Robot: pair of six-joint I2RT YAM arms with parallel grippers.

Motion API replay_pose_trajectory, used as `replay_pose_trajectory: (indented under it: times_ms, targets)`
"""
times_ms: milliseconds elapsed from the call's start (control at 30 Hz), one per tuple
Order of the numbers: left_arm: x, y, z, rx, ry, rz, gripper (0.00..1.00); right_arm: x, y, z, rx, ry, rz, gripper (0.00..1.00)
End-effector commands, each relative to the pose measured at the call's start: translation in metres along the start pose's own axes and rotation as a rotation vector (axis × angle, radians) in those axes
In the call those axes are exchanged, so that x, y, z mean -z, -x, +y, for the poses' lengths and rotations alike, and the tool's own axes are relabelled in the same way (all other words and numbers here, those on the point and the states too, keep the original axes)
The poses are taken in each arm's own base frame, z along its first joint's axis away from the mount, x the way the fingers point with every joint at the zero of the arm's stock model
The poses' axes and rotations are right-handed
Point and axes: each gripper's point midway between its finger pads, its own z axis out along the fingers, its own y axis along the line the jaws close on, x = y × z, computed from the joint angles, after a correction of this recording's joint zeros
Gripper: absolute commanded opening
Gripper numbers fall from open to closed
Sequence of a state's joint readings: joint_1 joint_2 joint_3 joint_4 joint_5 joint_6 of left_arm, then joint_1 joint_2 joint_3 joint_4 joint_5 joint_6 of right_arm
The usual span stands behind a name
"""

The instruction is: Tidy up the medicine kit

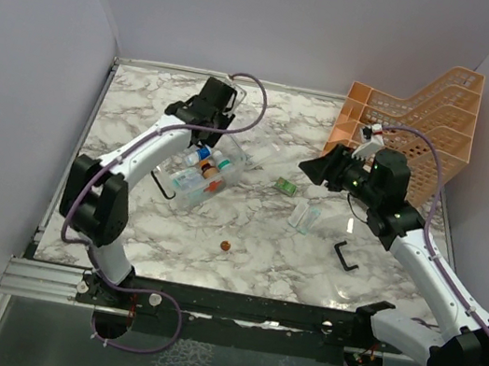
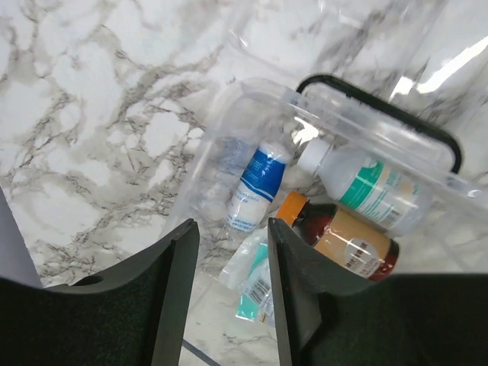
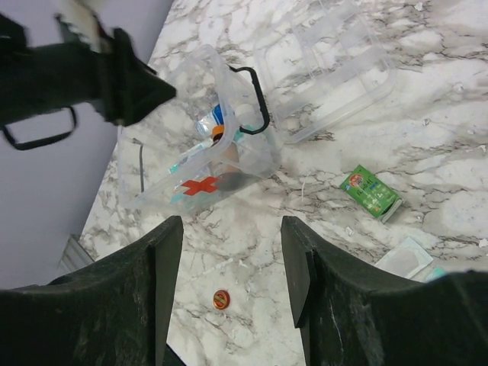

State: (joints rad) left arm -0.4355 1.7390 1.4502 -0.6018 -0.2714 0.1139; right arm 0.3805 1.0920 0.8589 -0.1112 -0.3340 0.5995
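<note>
Medicine kit [image 1: 186, 194] left of table [image 1: 255, 232] centre, green packet [image 1: 285, 186] well apart rightward

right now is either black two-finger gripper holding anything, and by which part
Nothing is held: the left gripper and the right gripper both stand open and empty.

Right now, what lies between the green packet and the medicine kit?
Nothing: bare marble table separates the green packet from the medicine kit. The right wrist view shows it; the clear lid sits off that line.
</note>
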Motion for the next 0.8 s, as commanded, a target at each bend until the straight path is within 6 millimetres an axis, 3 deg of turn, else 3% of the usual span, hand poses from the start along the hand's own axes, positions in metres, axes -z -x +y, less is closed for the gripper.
replay_pose_trajectory:
  times_ms: [0,167,433,600,767]
  targets:
    - [0.053,0.041,0.021,0.314,-0.022,-0.221,0.47,-0.002,0.001,-0.012,0.021,-0.071,0.003,0.54]
    - [0.073,0.026,0.034,0.563,-0.109,-0.226,0.49,-0.014,-0.005,-0.031,0.040,-0.152,0.055,0.54]
    - [0.087,-0.040,0.061,0.735,0.022,-0.131,0.66,-0.035,0.004,-0.065,0.073,-0.323,0.100,0.51]
    - [0.088,-0.066,0.050,0.863,-0.021,-0.095,0.70,-0.051,0.007,-0.072,0.032,-0.353,0.072,0.49]
    - [0.080,-0.092,0.038,0.956,-0.019,-0.050,0.70,-0.071,-0.005,-0.071,0.008,-0.346,0.095,0.47]
